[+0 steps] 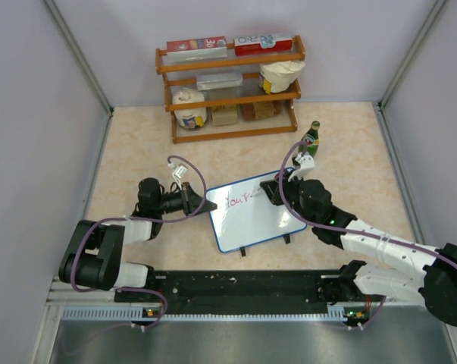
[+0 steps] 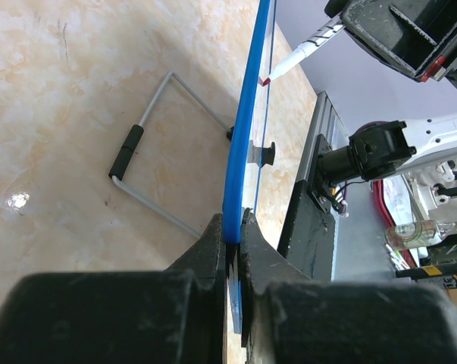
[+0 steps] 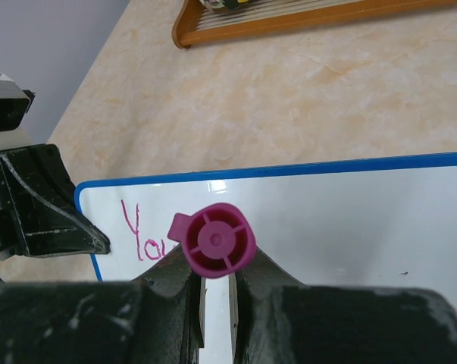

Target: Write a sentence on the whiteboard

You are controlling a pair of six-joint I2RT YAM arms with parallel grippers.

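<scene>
**Top external.** The whiteboard is seen on the table, set askew between the 2 arms and just ahead of their bases. The left gripper is clenched on its left edge. The right gripper is held over its upper edge, jaws closed; what it grasps is not resolved here. Pink lettering is noted at the upper left of the white face. A wooden rack stands at the back. A green bottle stands upright behind the whiteboard, near the right arm.

**Left wrist.** The whiteboard is viewed edge-on. Its blue frame is pinched between the 2 fingers. A wire stand with a black sleeve is seen folded out from the back onto the table. A marker is gripped in the right gripper, tip at the writing face; contact cannot be confirmed.

**Right wrist.** The magenta end of the marker is clamped between the 2 fingers. "Yo" can be read to its left. The left gripper is seen at the left edge of the whiteboard.
</scene>
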